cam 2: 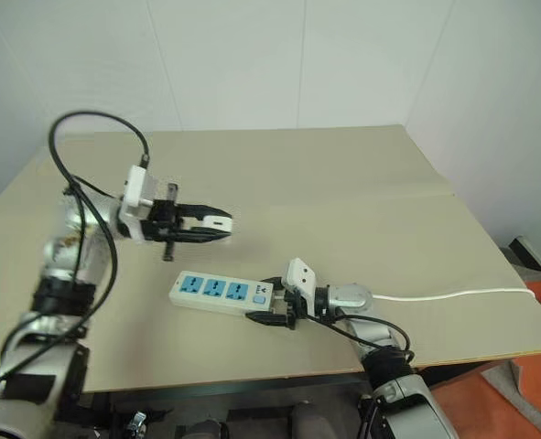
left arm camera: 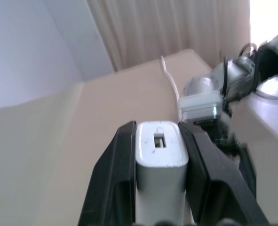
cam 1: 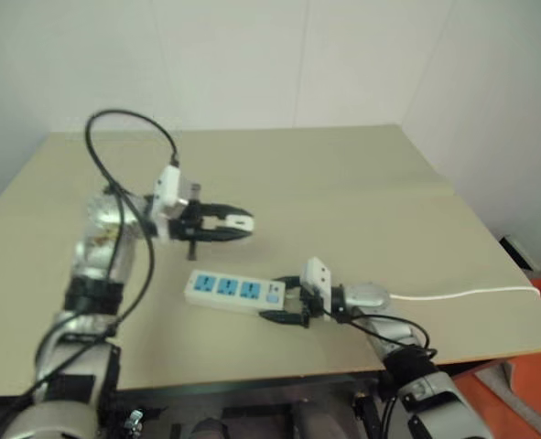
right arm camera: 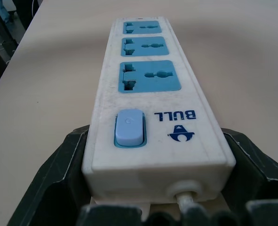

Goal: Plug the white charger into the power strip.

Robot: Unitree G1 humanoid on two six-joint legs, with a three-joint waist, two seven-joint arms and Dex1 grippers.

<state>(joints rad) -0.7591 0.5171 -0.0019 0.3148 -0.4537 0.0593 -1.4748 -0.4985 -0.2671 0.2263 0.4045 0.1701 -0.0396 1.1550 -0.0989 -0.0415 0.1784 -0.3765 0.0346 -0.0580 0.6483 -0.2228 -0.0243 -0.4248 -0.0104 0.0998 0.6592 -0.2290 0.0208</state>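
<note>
Charger (left arm camera: 160,157) clamped in left gripper (cam 1: 237,222), held in the air above and just beyond the strip (cam 1: 234,291) — strip's near end pinched by right gripper (cam 1: 289,307). All three sockets empty — plugging in still to do

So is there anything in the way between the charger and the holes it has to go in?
Nothing visible. The left gripper holds the white charger in the air above the table, and the power strip, gripped at its button end by the right gripper, has all three blue sockets uncovered, with only open air between.
</note>
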